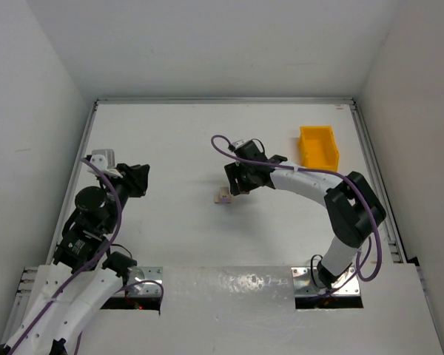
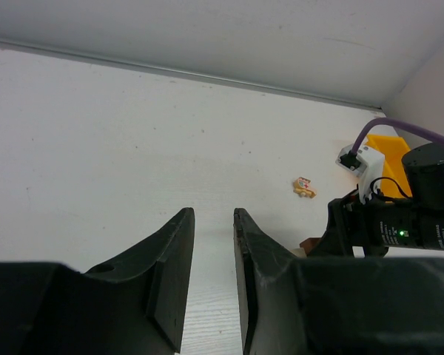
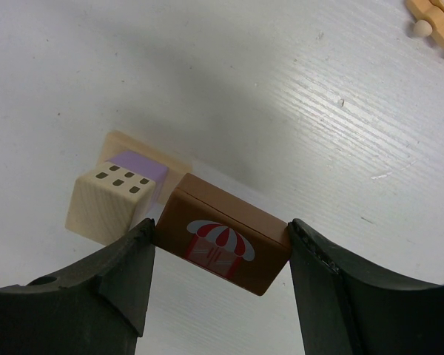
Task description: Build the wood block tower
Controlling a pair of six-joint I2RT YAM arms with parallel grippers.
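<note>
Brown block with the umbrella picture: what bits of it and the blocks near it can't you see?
- Right wrist view: the ends of the brown block are covered by the right fingers.
- Right wrist view: the purple block is mostly hidden behind the dotted pale block.
- Right wrist view: the pale piece is cut off by the top-right corner.
- Top view: the block stack is too small to tell apart.

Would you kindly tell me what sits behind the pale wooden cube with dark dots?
Behind the pale dotted cube shows a lilac-topped block, then a flat tan wooden slab. The cube and the dark brown awning-painted block hide their lower parts.
</note>
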